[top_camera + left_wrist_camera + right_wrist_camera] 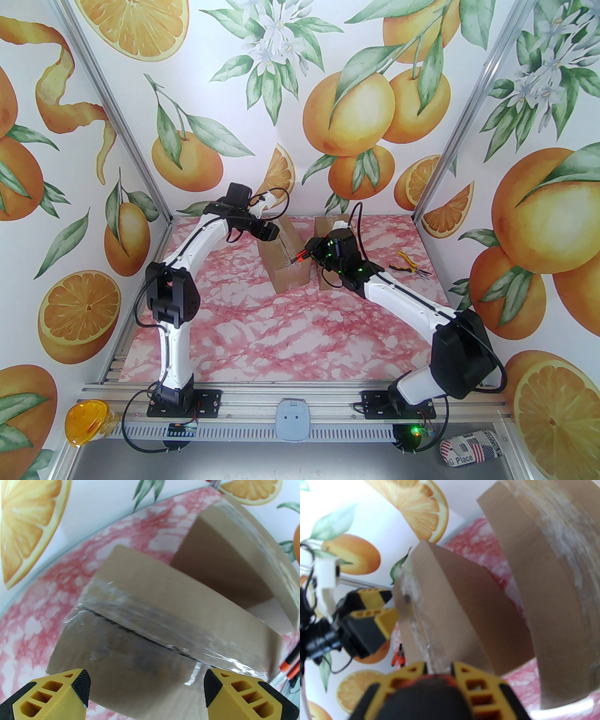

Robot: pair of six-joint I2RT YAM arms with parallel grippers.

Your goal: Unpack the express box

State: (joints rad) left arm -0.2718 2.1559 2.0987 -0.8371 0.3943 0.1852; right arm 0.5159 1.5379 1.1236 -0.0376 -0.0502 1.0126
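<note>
At the far edge of the tabletop (281, 337), a little left of its middle, the left gripper (146, 684) is hung over the far end of the express box (287, 265). Its jaws are spread wide and nothing is held between them. The box is stood on the tabletop with its flaps down, and a dark slit is seen along the taped seam (131, 627).

If the jaws are lowered onto the flaps rather than at their edge, the lid may be pressed shut instead of lifted. Any clear tape left uncut at the ends could cause the whole box to be dragged along.

Just to the right, the right gripper (439, 667) is closed on an orange-handled cutter (299, 257), whose tip is brought to the near part of the seam. Whether it touches cannot be told. With both tools over one seam, a knock between the left fingers and the blade is judged the likeliest fault, and a slipped blade could be driven into the contents.

A second box (323, 225) is stood close beside, partly hidden by the right arm, and could be shoved by it. Pliers (411, 267) are laid near the right edge, well apart.
</note>
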